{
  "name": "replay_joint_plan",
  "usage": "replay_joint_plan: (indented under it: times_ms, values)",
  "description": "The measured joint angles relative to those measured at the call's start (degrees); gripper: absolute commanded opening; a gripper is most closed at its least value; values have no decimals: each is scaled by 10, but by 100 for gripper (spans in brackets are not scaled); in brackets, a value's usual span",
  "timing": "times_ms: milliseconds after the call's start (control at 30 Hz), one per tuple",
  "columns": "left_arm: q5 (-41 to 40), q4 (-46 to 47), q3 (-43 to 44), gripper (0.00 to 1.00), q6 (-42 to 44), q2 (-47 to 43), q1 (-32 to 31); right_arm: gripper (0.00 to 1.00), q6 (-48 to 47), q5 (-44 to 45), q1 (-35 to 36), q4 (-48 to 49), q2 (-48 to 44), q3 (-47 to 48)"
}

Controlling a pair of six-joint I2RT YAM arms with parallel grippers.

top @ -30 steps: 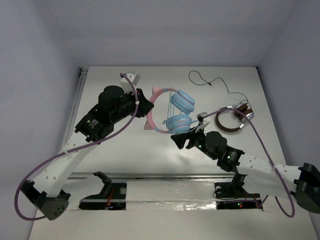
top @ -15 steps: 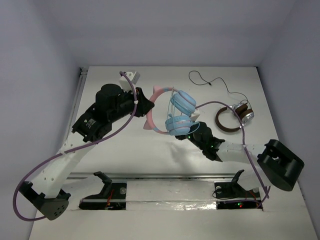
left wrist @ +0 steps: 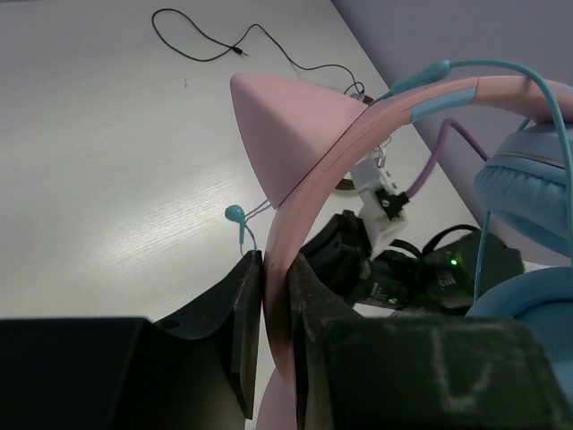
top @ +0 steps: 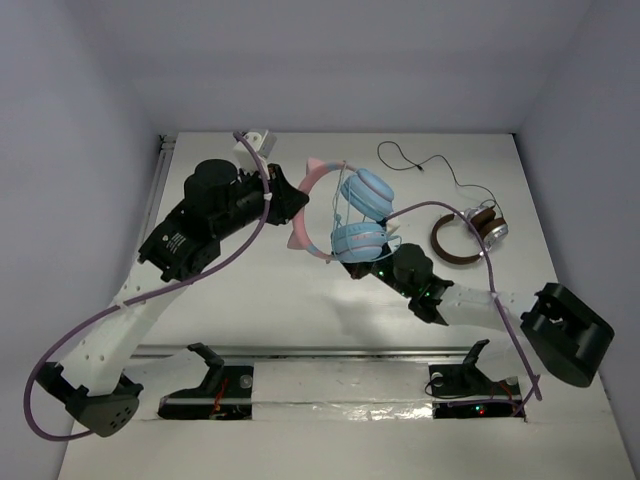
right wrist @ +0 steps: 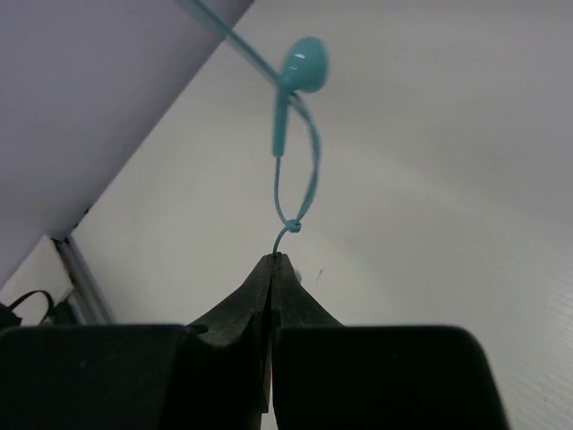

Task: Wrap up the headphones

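Centre of the overhead view: the headphones (top: 358,215) are held over the white table (top: 250,290), their pink headband (left wrist: 376,130) pinched in the left gripper (left wrist: 276,269), while the right gripper (right wrist: 271,262), jaws closed tight, nips the thin light-blue cable (right wrist: 312,170) just below the knot under its earbud (right wrist: 303,64).

1. No text, brand, number or sign can be read in any view.
2. Top view, left side: a small round pale mark (top: 176,241) sits on the black housing of the left arm (top: 200,225). It is too small to read.
3. Left wrist view, near right corner: faint pale strokes (left wrist: 443,354) show on the black body of the left gripper (left wrist: 276,269). They are blurred and not legible.
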Motion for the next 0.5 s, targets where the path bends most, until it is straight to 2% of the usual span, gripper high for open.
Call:
replay_joint_plan:
  times_ms: [233,500]
  values:
    - [-15,19,2,0,-10,32,0,0,31,-24,0,-1,-76,-45]
    - [-27,19,14,0,-15,34,0,0,37,-31,0,-22,-105,-46]
